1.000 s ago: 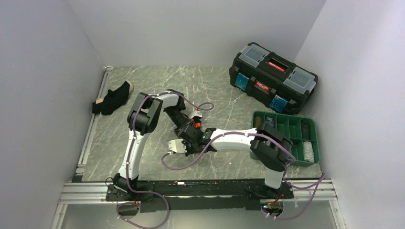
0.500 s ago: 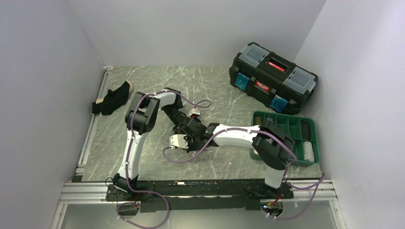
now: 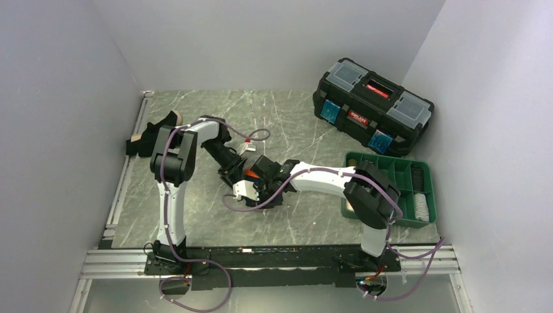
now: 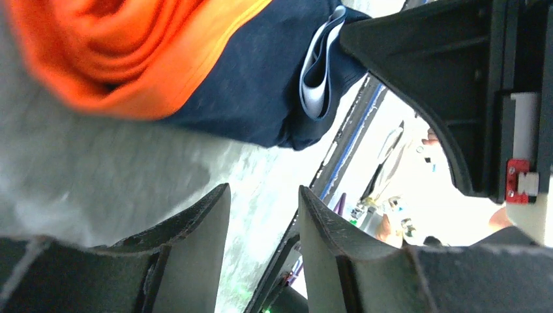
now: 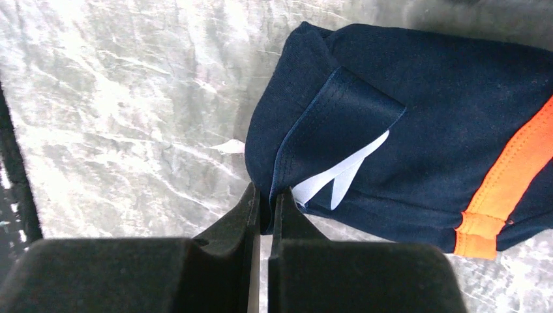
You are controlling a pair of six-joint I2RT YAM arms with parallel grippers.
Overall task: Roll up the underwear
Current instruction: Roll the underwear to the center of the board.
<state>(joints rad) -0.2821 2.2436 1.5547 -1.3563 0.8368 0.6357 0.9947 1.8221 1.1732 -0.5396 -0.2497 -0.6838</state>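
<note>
A navy underwear (image 5: 417,130) with an orange waistband lies rolled on the marble table, near the middle in the top view (image 3: 251,173). My right gripper (image 5: 267,202) is shut on the navy hem at the roll's loose end, beside a white label. In the top view the right gripper (image 3: 259,182) sits just right of the roll. My left gripper (image 4: 264,195) is open with nothing between its fingers, a little back from the roll (image 4: 195,72), whose orange spiral end faces it. In the top view the left gripper (image 3: 232,175) is at the roll's left side. A black underwear (image 3: 153,137) with a tan band lies at the far left.
A black toolbox (image 3: 372,107) with a red latch stands at the back right. A green compartment tray (image 3: 388,171) holding rolled garments sits at the right, behind the right arm's elbow. A metal rail (image 3: 124,176) runs along the table's left edge.
The left gripper has opened, let go of the roll and drawn back to the left with its arm. The right gripper stays shut on the cloth and has barely moved.
</note>
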